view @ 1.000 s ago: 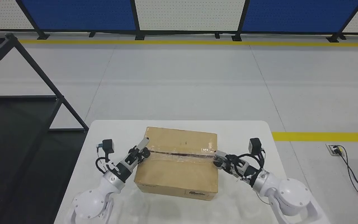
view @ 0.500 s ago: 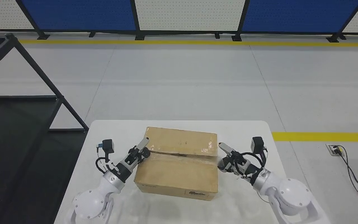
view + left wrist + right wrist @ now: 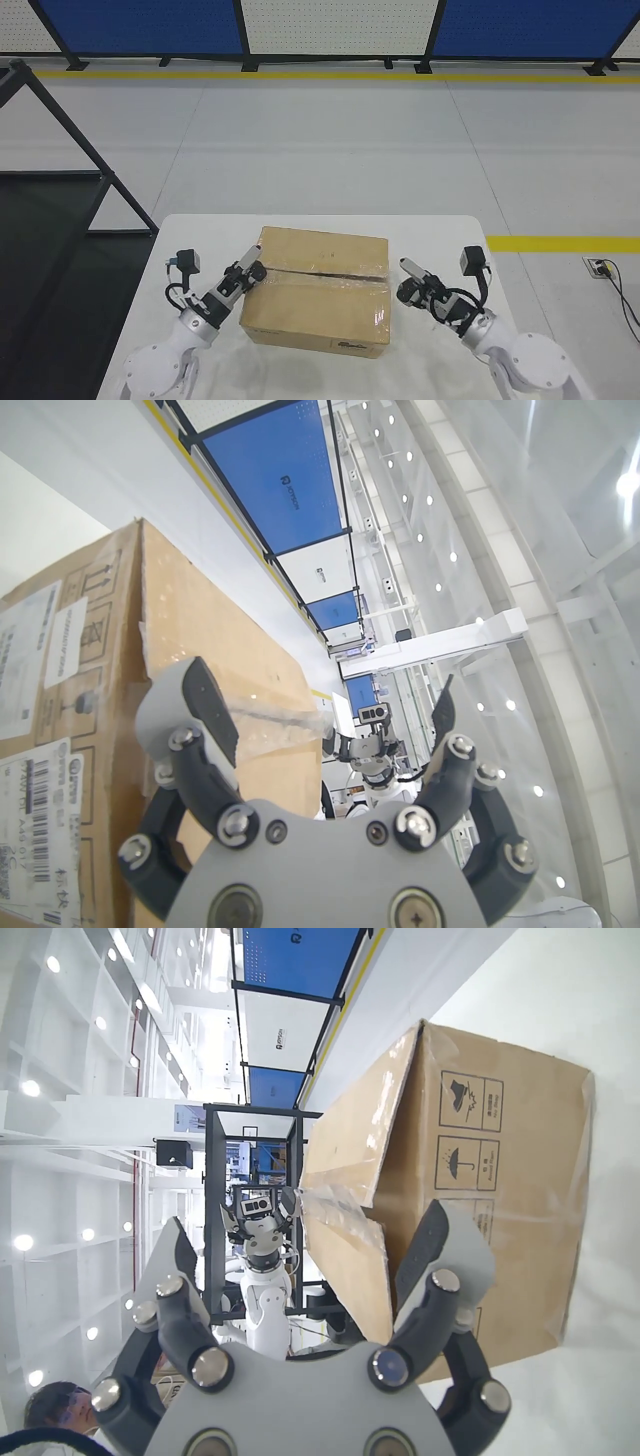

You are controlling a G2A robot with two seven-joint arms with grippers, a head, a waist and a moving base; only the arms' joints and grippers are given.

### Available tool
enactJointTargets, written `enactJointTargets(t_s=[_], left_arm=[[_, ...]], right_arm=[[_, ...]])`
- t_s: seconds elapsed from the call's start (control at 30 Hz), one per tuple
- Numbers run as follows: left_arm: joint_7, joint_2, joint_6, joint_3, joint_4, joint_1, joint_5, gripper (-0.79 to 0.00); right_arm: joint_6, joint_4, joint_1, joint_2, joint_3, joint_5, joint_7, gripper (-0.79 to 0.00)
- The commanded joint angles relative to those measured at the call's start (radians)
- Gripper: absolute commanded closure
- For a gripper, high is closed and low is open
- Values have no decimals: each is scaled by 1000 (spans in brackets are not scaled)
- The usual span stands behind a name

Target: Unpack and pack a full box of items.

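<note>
A brown cardboard box point(image 3: 315, 300) lies in the middle of the white table point(image 3: 440, 240), with clear tape point(image 3: 320, 276) along its top seam. My left gripper point(image 3: 249, 272) is open at the box's left end. In the left wrist view one finger point(image 3: 210, 705) lies against the crumpled tape point(image 3: 280, 720) at the box's point(image 3: 210, 625) top edge, and the left gripper point(image 3: 325, 710) holds nothing. My right gripper point(image 3: 408, 281) is open just off the box's right end. In the right wrist view the right gripper point(image 3: 300, 1248) faces the box point(image 3: 465, 1208), where loose tape point(image 3: 345, 1213) hangs over the parted flaps.
A black metal rack point(image 3: 70, 160) stands off the table's left side. Bare table surface lies behind the box and at both ends. Blue and white partition panels point(image 3: 330, 25) line the far side of the floor.
My right gripper has drawn back to the right, from the seam at the box's right edge to just beside the box. The left gripper has stayed at the left end.
</note>
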Motion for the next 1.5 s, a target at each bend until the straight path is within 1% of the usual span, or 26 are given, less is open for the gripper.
enactJointTargets(t_s=[0.0,0.13,0.23,0.33,0.43,0.57,0.73,0.83,0.9,0.97,1.03,1.07,1.1,1.17,1.2,1.47], left_arm=[[2,1,-4,-2,-7,4,-3,-785],[13,2,-32,-7,-25,17,-20,-785],[21,3,-86,-22,-44,39,-75,-785],[38,3,-135,-40,-55,59,-122,-785],[39,4,-155,-54,-54,75,-156,-785],[-26,11,-217,-71,-53,102,-150,-785],[-26,11,-217,-71,-53,102,-150,-785],[-21,11,-211,-70,-55,103,-147,-785],[-2,10,-168,-60,-59,92,-147,-785],[6,9,-102,-45,-59,67,-146,-785],[1,10,-7,-30,-56,32,-150,-785],[-21,11,41,-22,-51,14,-158,-785],[-36,12,113,-20,-43,-7,-169,-785],[-118,18,239,-10,-37,-50,-173,-785],[-135,22,291,-20,-32,-69,-153,-785],[-136,24,301,-22,-34,-74,-141,-785]], right_arm=[[-38,-11,-15,0,10,5,-13,-785],[-105,-42,-52,-1,28,37,-40,-785],[-156,-60,-73,-4,46,100,-51,-785],[-183,-77,-86,-7,55,125,-98,-785],[-176,-87,-91,-9,63,131,-129,-785],[-172,-87,-92,-9,64,131,-132,-785],[-170,-90,-94,-9,59,127,-125,-785],[-128,-105,-79,-11,23,126,-102,-785],[-99,-107,-53,-16,-12,118,-115,-785],[-69,-104,-17,-23,-53,122,-130,-785],[-38,-95,21,-30,-97,118,-149,-785],[-21,-86,40,-33,-115,111,-150,-785],[-4,-78,58,-35,-128,100,-153,-785],[11,-72,72,-36,-136,76,-163,-785],[11,-72,72,-36,-136,76,-163,-785],[12,-72,67,-37,-139,79,-169,-785]])
